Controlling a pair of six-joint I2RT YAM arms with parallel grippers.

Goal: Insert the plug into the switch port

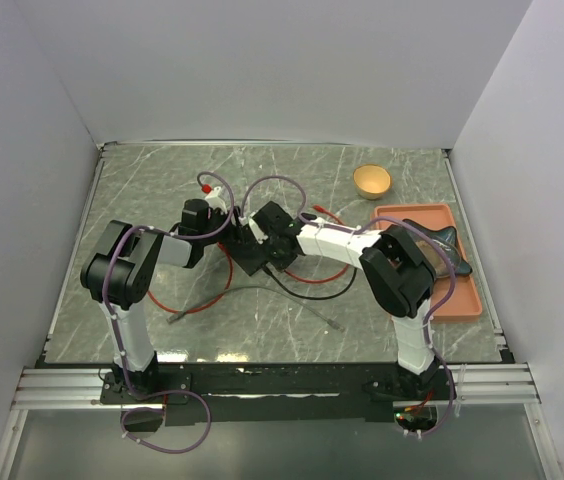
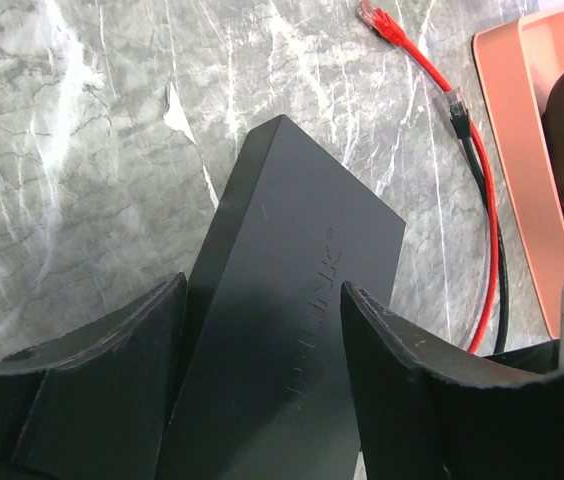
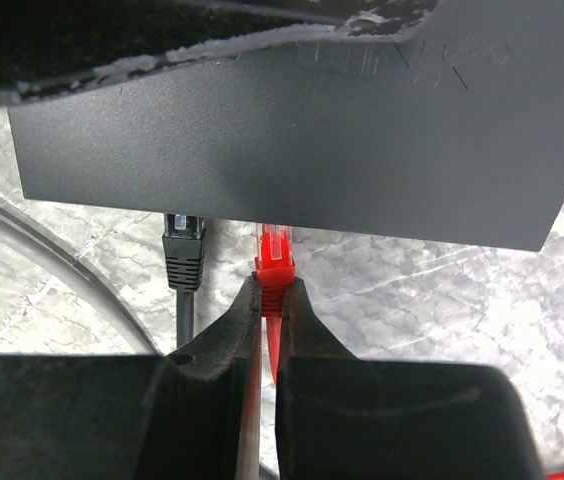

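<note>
My right gripper [image 3: 272, 292] is pinched tight on the red plug [image 3: 273, 255], just behind its clear tip. That tip meets the long edge of the black network switch [image 3: 292, 140]. The ports along that edge are hidden, so I cannot tell whether the plug is seated. A black plug [image 3: 184, 250] sits at the same edge, just beside it. My left gripper [image 2: 262, 290] straddles the switch with its fingers spread, but I cannot tell whether they press it. An orange tray [image 2: 522, 120] lies off to one side on the marble table [image 2: 82, 150].
</note>
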